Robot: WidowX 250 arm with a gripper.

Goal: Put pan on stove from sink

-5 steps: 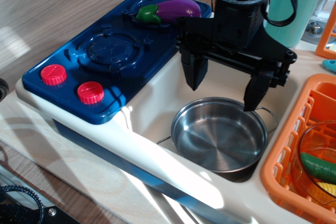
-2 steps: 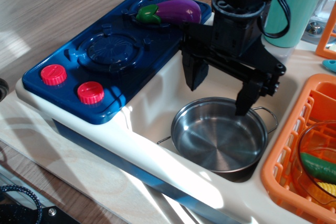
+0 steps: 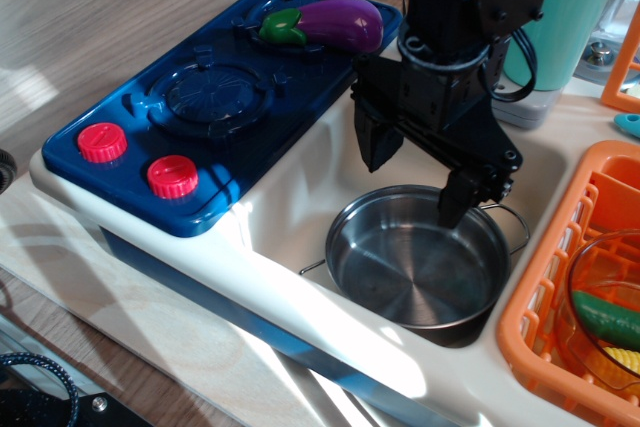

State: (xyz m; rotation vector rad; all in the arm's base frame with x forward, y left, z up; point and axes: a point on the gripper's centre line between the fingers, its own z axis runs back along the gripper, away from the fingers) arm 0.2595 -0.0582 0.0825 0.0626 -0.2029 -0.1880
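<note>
The shiny steel pan (image 3: 415,267) with thin wire loop handles lies flat in the cream-white sink (image 3: 300,192). My black gripper (image 3: 412,182) hangs just above the pan's far rim, open and empty. One fingertip (image 3: 368,152) is over the sink's back wall just behind the pan; the other (image 3: 452,209) reaches down near the pan's far right rim. The dark blue stove (image 3: 215,97) sits to the left, with two red knobs (image 3: 137,159). Its near burner (image 3: 213,92) is bare.
A purple toy eggplant (image 3: 330,21) lies on the stove's far burner. An orange dish rack (image 3: 585,292) holding a clear bowl with toy vegetables stands right of the sink. A teal cup (image 3: 565,12) stands behind my arm.
My gripper has turned at the wrist and the gap between its fingers looks narrower. Its right finger has moved left along the pan's far rim. The pan has not moved.
</note>
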